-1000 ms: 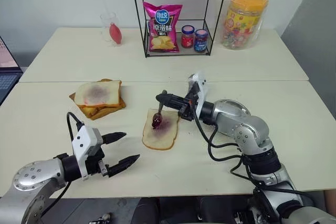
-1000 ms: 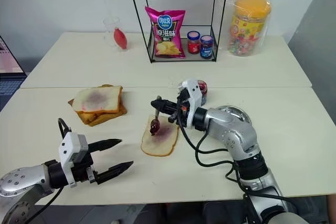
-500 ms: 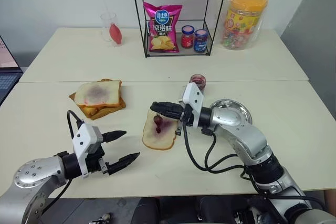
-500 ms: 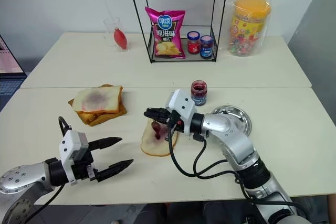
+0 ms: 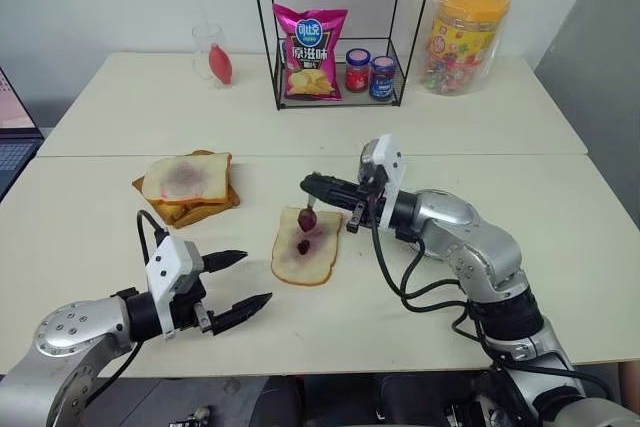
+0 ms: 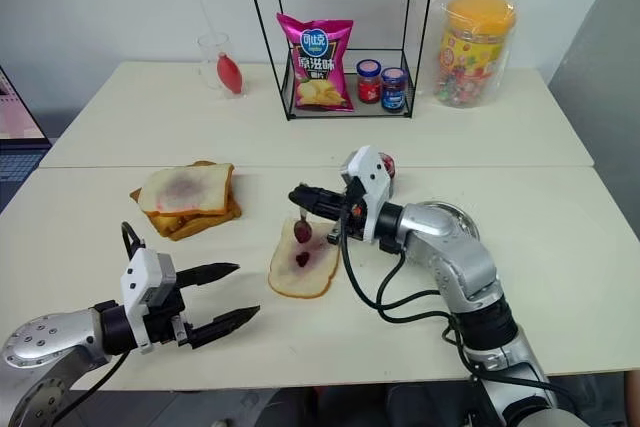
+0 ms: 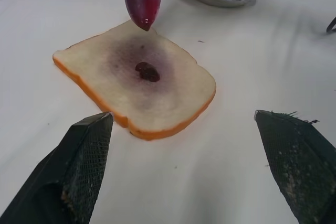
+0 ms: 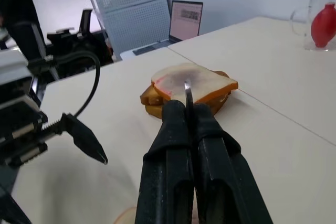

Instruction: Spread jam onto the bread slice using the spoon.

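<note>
The bread slice lies flat mid-table, nearer the front edge, a dark blob of jam at its centre. Above its far end hangs the spoon, bowl down and coated red, clamped in the right gripper. The left gripper hovers near the front edge, fingers spread wide, empty.

The spoon hangs above the bread slice, toast stack to its left.
</note>
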Tool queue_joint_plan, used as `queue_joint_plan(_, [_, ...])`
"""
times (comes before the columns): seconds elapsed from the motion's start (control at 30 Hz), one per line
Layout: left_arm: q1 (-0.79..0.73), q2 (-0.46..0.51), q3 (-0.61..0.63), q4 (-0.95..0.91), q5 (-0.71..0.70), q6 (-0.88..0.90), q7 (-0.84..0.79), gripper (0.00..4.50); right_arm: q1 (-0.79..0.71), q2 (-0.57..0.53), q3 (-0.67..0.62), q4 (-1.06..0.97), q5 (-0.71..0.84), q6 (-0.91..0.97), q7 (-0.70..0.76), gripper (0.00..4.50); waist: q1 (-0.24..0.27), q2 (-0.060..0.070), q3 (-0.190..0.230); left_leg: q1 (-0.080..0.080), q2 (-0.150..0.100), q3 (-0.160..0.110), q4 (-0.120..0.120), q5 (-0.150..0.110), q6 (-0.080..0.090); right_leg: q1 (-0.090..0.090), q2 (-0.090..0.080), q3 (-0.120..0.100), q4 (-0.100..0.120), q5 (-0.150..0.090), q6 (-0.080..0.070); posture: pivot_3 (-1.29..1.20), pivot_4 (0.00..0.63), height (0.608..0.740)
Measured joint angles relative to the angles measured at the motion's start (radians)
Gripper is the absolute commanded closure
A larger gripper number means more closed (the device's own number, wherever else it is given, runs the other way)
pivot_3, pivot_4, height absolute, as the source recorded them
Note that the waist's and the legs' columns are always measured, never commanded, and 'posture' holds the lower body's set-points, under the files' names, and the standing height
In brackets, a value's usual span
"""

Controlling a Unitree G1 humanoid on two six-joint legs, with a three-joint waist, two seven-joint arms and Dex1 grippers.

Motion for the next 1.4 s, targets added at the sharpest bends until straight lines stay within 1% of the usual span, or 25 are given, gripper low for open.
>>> queue_joint_plan(0.13, [0.000,0.000,0.000,0.000,-0.001,0.008,-0.002,0.00,0.044,0.098,-0.097,0.043,0.139,0.136,-0.067,4.47,0.000,0.000,0.000,0.000,0.000,-0.001,0.000,0.000,0.000,0.000,0.000,-0.001,0.000,0.000,0.000,0.00,0.150,0.740])
queue_joint_plan(0.2, [0.001,0.000,-0.001,0.000,-0.001,0.008,-0.003,0.00,0.048,0.129,-0.135,0.071,0.176,0.175,-0.100,4.47,0.000,0.000,0.000,0.000,0.000,0.000,0.000,0.000,0.000,0.000,0.000,0.000,0.000,0.000,0.000,0.00,0.150,0.740])
queue_joint_plan(0.33, [0.003,0.000,-0.001,0.000,-0.001,0.008,-0.004,0.00,0.056,0.158,-0.180,0.077,0.220,0.207,-0.131,4.47,0.000,-0.001,0.000,0.000,0.000,0.000,0.000,0.000,0.000,0.000,0.000,0.000,0.000,0.000,0.000,0.00,0.150,0.740])
queue_joint_plan(0.43, [0.003,0.000,-0.009,0.000,0.000,0.008,-0.005,0.00,0.083,0.177,-0.199,0.127,0.239,0.226,-0.158,4.47,-0.001,-0.001,0.000,0.000,0.000,0.000,0.000,0.000,0.000,0.000,0.000,0.000,0.000,0.000,0.000,0.00,0.150,0.740])
queue_joint_plan(0.6, [0.003,0.000,-0.016,-0.001,-0.001,0.009,-0.005,0.00,0.091,0.192,-0.247,0.208,0.248,0.242,-0.189,4.47,-0.001,-0.001,0.000,0.000,0.000,0.001,0.000,0.000,0.000,0.000,0.000,0.001,0.000,0.000,0.000,0.00,0.150,0.740])
queue_joint_plan(0.83, [0.004,0.000,-0.016,-0.001,0.000,0.009,-0.007,0.00,0.074,0.221,-0.268,0.298,0.247,0.236,-0.213,4.47,-0.002,-0.001,-0.001,0.000,0.000,0.001,0.000,0.000,0.000,0.000,0.000,0.001,0.000,0.000,0.000,0.00,0.150,0.740])
queue_joint_plan(1.0, [0.004,0.000,-0.022,-0.001,0.002,0.009,-0.008,0.00,0.066,0.256,-0.265,0.369,0.225,0.195,-0.217,4.47,-0.004,-0.001,-0.001,0.000,0.000,0.001,0.000,0.000,0.000,0.000,0.000,0.000,0.000,0.000,0.000,0.00,0.150,0.740])
queue_joint_plan(1.17, [0.004,0.008,-0.024,0.000,0.005,0.008,-0.009,0.00,0.025,0.273,-0.269,0.434,0.198,0.137,-0.214,4.47,-0.005,-0.001,-0.001,0.000,0.000,0.001,0.000,0.000,0.000,0.000,0.000,0.000,0.000,0.000,0.000,0.00,0.150,0.740])
queue_joint_plan(1.27, [0.003,0.009,-0.028,0.000,0.005,0.006,-0.010,0.00,-0.016,0.289,-0.292,0.501,0.187,0.094,-0.219,4.47,-0.008,-0.001,0.000,0.001,0.000,0.001,0.000,0.000,0.000,0.000,0.000,0.001,0.000,0.000,0.000,0.00,0.150,0.740])
queue_joint_plan(1.4, [0.004,0.010,-0.029,0.000,0.005,0.005,-0.010,0.00,-0.060,0.293,-0.319,0.534,0.181,0.069,-0.221,4.47,-0.009,-0.001,0.000,0.000,0.000,0.001,0.000,0.000,0.000,0.000,0.000,0.000,0.000,0.000,0.000,0.00,0.150,0.740])
